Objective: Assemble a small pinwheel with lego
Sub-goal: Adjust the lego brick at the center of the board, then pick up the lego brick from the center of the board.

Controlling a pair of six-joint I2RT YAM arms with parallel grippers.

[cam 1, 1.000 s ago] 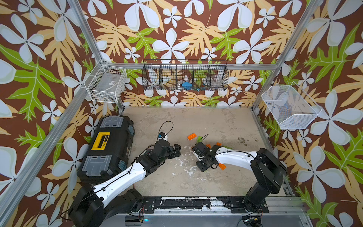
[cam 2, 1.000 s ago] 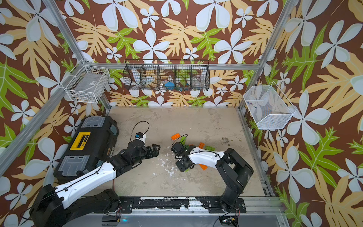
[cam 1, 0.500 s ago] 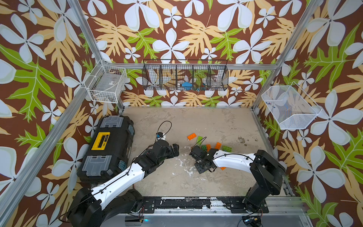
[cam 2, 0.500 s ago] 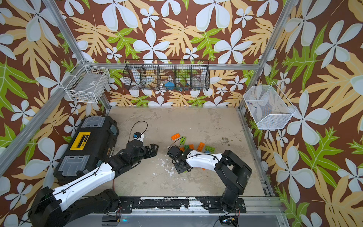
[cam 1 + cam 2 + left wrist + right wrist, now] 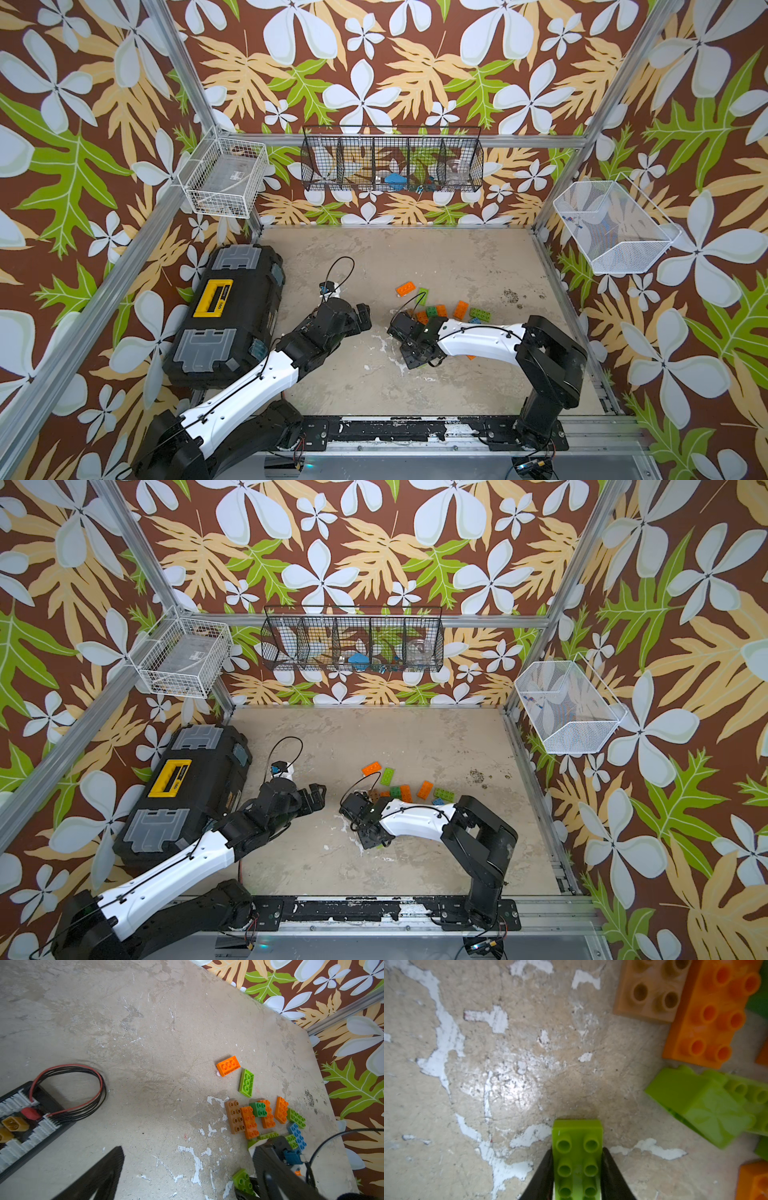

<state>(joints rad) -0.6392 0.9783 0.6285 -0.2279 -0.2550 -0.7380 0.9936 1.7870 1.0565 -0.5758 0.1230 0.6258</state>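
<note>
Several lego bricks lie in a loose pile (image 5: 436, 311) right of the floor's middle, with an orange brick (image 5: 228, 1065) and a lime brick (image 5: 246, 1082) apart beyond it. The pile holds a brown brick (image 5: 234, 1116), a dark green brick (image 5: 258, 1109) and a blue brick (image 5: 298, 1135). My right gripper (image 5: 577, 1150) is shut on a lime green brick (image 5: 577, 1167), studs up, just above bare floor beside the pile (image 5: 399, 791). My left gripper (image 5: 188, 1153) hangs open and empty to the left (image 5: 361, 316), facing the right gripper (image 5: 411, 359).
A black toolbox (image 5: 232, 311) with a yellow handle fills the left side of the floor. A connector board with looped wires (image 5: 20, 1122) lies beside it. Wire baskets (image 5: 390, 164) hang on the back and side walls.
My right gripper has drawn back from the pile toward the left and front with the lime brick in it, uncovering more bricks. The left arm has drawn back to the left about as far.
</note>
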